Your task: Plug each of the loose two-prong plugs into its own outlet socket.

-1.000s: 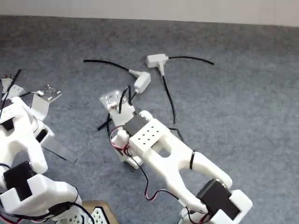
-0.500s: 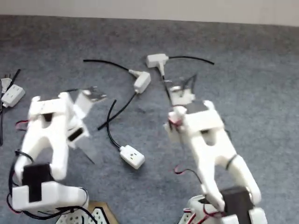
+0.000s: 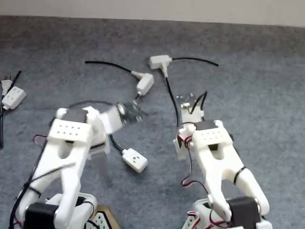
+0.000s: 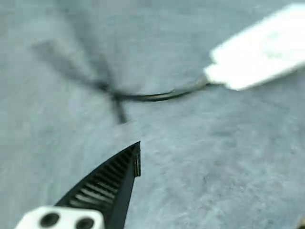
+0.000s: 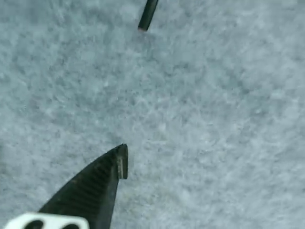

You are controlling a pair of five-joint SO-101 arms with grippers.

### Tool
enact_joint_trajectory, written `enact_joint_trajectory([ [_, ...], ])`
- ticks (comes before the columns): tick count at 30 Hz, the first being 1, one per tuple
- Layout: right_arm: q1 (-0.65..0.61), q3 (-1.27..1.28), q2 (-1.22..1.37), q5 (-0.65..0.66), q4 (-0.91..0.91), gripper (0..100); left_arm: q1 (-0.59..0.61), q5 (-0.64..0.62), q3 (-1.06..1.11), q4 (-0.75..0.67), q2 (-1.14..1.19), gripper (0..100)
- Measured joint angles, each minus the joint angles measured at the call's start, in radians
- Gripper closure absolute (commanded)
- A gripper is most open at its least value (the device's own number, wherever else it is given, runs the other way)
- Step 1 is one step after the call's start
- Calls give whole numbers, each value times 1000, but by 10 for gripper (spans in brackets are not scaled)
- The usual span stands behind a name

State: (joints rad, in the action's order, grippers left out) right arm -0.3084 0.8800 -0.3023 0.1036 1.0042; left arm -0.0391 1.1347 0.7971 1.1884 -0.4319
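Left end effector [image 3: 128, 112] just short of a white socket [image 3: 145, 84]; right end effector [image 3: 190, 101] beside a black cable [image 3: 172, 102].
Both are open.

No readable text, labels, numbers or signs anywhere: none on the sockets, the plugs, the arms or the carpet.
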Motion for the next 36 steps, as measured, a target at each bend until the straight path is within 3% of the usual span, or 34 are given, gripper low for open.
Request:
enact_joint_trajectory([
  [4, 0, -3, 66, 0, -2, 409, -66, 195, 25, 0, 69, 326],
  [6, 0, -6, 74, 0, -2, 409, -78, 232, 25, -3, 100, 326],
  [19, 0, -6, 83, 5, -6, 409, -103, 258, -18, 29, 147, 325],
  [21, 2, -6, 83, 5, -6, 409, -106, 187, -60, 44, 147, 325],
  [25, 84, -55, 92, -32, -6, 409, -104, -69, -140, 55, 147, 326],
  [29, 235, -110, 92, -48, -8, 409, -104, -173, -155, 63, 158, 326],
  [32, 245, -112, 92, -48, -3, 409, -104, -242, -155, 63, 160, 330],
  [34, 242, -112, 92, -38, 25, 409, -106, -249, -155, 63, 160, 375],
  [36, 258, -112, 92, -5, 35, 409, -132, -255, -155, 64, 160, 488],
])
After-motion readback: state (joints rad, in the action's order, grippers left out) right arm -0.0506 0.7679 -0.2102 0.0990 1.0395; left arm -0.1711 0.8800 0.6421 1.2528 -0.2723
